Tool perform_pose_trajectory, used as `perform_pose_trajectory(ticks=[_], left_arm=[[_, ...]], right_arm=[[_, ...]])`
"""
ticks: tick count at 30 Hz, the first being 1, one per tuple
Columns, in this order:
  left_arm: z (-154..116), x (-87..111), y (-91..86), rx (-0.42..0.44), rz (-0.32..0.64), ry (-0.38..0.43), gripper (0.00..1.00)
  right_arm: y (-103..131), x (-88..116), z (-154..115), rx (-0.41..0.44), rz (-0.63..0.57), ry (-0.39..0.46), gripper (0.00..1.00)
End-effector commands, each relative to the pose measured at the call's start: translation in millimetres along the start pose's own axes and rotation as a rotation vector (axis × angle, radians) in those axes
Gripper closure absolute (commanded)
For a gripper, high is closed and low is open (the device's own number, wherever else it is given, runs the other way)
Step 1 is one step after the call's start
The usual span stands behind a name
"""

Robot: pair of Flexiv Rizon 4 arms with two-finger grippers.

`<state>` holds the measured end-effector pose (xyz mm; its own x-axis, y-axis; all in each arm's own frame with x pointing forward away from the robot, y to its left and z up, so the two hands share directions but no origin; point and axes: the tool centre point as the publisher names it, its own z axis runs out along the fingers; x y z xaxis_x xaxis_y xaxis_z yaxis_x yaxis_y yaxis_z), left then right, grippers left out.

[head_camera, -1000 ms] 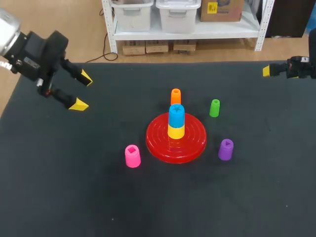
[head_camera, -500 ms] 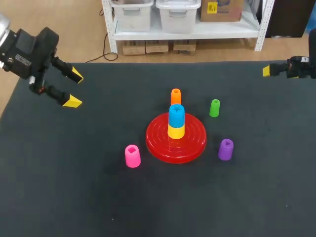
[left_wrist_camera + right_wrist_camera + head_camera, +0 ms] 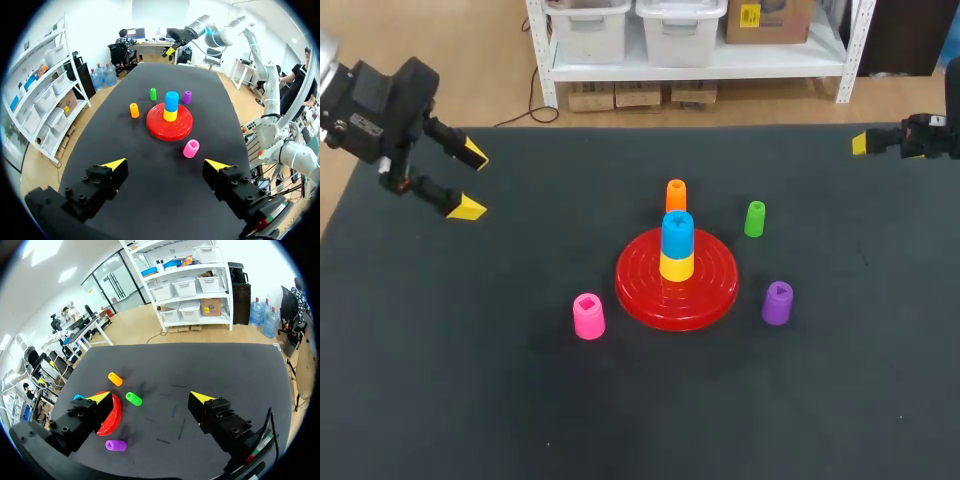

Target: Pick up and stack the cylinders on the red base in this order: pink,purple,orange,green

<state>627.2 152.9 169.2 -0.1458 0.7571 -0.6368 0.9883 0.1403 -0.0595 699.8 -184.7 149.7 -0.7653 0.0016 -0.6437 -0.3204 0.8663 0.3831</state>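
None of the four is stacked yet. Pink cylinder (image 3: 588, 316) sits near-left of the red base (image 3: 640, 288), purple cylinder (image 3: 777, 302) near-right. Green cylinder (image 3: 754, 218) and orange cylinder (image 3: 676, 194) stand beyond it. Left claw (image 3: 470, 182) and right claw (image 3: 150, 397) hang open, empty, at the surface's far corners.

Left gripper (image 3: 470, 181), black and boxy, black fingers (image 3: 97, 186) dotted with round screw heads (image 3: 86, 178), bright yellow wedge tips (image 3: 114, 163), right gripper (image 3: 151, 398) the same.

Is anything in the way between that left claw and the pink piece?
Nothing visible: only bare table lies between the open left gripper and the pink cylinder.
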Motion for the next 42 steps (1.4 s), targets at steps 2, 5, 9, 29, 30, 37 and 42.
perform_pose_trajectory(ticks=[2,5,9,29,30,37,42], left_arm=[[0.2,0.9,-0.3,-0.002,0.001,-0.002,0.0],[0.2,0.9,-0.3,-0.002,0.001,-0.002,0.0],[0.2,0.9,-0.3,-0.002,0.001,-0.002,0.0],[0.2,0.9,-0.3,-0.002,0.001,-0.002,0.0],[0.2,0.9,-0.3,-0.002,0.001,-0.002,0.0],[0.2,0.9,-0.3,-0.002,0.001,-0.002,0.0],[0.2,0.9,-0.3,-0.002,0.001,-0.002,0.0]], right_arm=[[7.8,-3.3,2.4,0.017,-0.041,0.036,0.0],[40.3,-12.6,9.1,0.055,-0.164,0.113,0.0],[83.2,-18.8,19.1,0.057,-0.287,0.208,0.0],[256.7,54.2,86.7,-0.142,-0.928,0.605,0.0],[260.9,60.0,92.1,-0.145,-0.945,0.622,0.0],[286.8,96.1,125.1,-0.163,-1.08,0.728,0.0],[296.0,112.8,144.4,-0.171,-1.129,0.794,0.0]])
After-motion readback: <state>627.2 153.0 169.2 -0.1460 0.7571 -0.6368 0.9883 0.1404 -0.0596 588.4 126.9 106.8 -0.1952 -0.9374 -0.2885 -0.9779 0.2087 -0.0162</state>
